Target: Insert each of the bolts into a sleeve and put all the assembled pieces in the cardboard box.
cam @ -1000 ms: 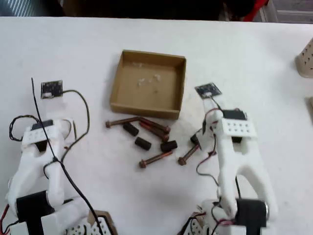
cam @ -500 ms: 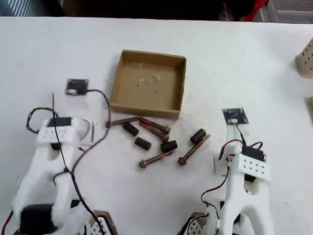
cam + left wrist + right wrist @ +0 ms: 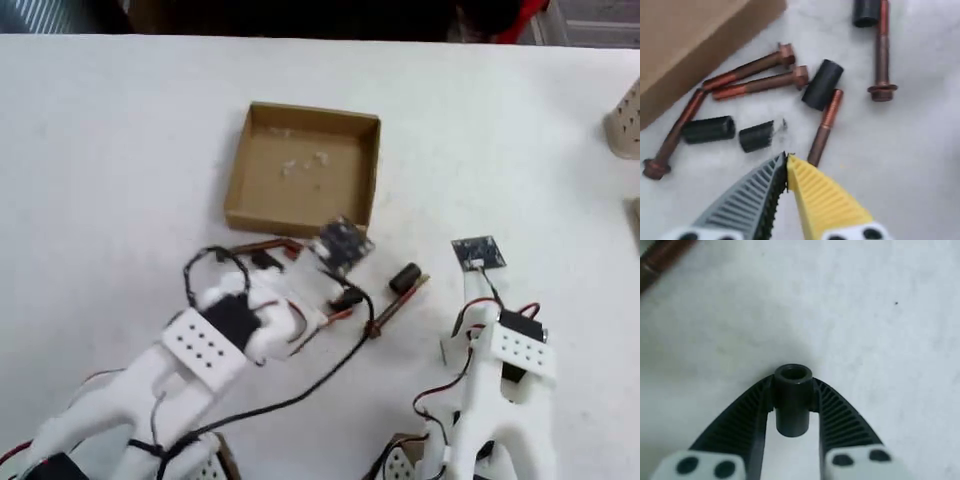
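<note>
Bolts copper-brown, threads brighter orange; sleeves black; cardboard box tan on a white table. Left gripper ribbed, grey and yellow; right gripper ribbed black, its sleeve black.

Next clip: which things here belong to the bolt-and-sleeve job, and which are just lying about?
Job: cardboard box; loose bolts; black sleeves; one more sleeve in the right gripper.
Lying about: beige perforated piece at the table's edge; a cut-off object near it.

light: bright, even | table: washed white (mild glare) | shadows: soft, faint beneath bolts
</note>
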Robot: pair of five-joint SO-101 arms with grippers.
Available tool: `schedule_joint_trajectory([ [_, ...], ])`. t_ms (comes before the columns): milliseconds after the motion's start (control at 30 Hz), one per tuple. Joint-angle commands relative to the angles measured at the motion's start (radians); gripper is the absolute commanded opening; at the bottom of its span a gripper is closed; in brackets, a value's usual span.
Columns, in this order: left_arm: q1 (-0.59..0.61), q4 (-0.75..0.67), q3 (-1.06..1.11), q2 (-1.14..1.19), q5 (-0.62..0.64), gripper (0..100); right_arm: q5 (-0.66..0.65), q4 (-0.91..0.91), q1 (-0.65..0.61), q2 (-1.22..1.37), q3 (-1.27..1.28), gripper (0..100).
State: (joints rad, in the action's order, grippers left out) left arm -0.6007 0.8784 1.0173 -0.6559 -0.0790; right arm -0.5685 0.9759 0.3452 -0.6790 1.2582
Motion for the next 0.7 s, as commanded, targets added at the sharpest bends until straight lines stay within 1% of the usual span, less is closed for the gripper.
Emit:
schedule_joint_trajectory([
  [0, -0.061, -0.107, 0.012, 0.024, -0.158, 9, -0.032, -0.008, -0.013, -0.021, -0.005, 1.7],
  [67, -0.054, -0.124, 0.014, 0.056, -0.172, 12, -0.034, -0.008, -0.013, -0.021, -0.005, 1.7],
  [200, -0.036, -0.121, 0.014, 0.137, -0.187, 12, -0.034, -0.022, -0.025, -0.021, -0.005, 1.7],
  [333, -0.044, -0.121, 0.012, 0.2, -0.27, 12, -0.034, -0.028, -0.047, -0.021, 0.005, 1.7],
  [500, -0.002, -0.129, -0.028, 0.277, -0.276, 12, -0.035, -0.027, -0.042, -0.025, 0.008, 1.7],
  [633, 0.047, -0.117, -0.124, 0.404, -0.267, 12, -0.035, -0.025, -0.041, -0.028, 0.011, 1.7],
  [667, 0.048, -0.095, -0.155, 0.44, -0.264, 12, -0.035, -0.025, -0.041, -0.028, 0.011, 1.7],
])
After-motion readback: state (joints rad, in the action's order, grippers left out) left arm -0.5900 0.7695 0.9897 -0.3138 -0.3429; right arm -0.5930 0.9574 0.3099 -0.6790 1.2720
